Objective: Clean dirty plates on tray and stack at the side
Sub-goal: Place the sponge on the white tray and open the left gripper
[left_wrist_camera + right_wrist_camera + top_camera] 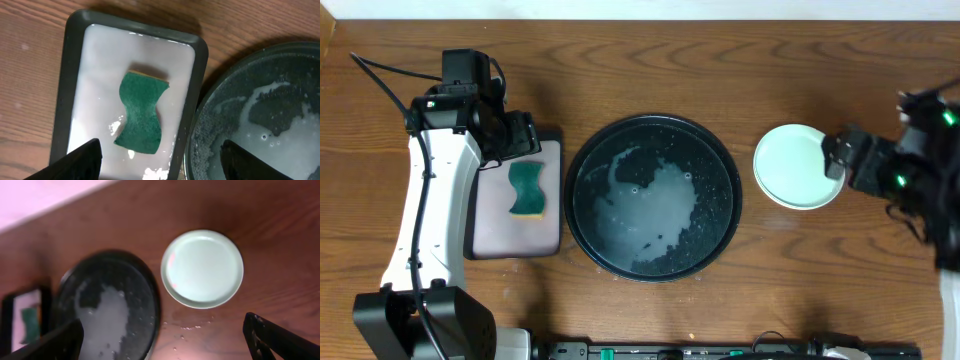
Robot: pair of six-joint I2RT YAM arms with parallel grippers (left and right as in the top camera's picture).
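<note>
The large round black tray (720, 150) sits mid-table, holding only foamy water; it also shows in the left wrist view (300, 60) and the right wrist view (145, 280). A mint-green plate (795, 165) lies on the wood right of the tray, also in the right wrist view (202, 267). I cannot tell whether other plates lie under it; the pale yellow plate is not visible. My right gripper (845, 158) (162, 345) is open and empty high above the table. My left gripper (515, 135) (160, 165) is open and empty above the small tray.
A small rectangular black-rimmed tray (485, 225) (65, 75) with a wet pink mat lies left of the round tray. A green sponge (527, 190) (142, 117) lies on it. Water drops (192, 327) lie on the wood between plate and tray.
</note>
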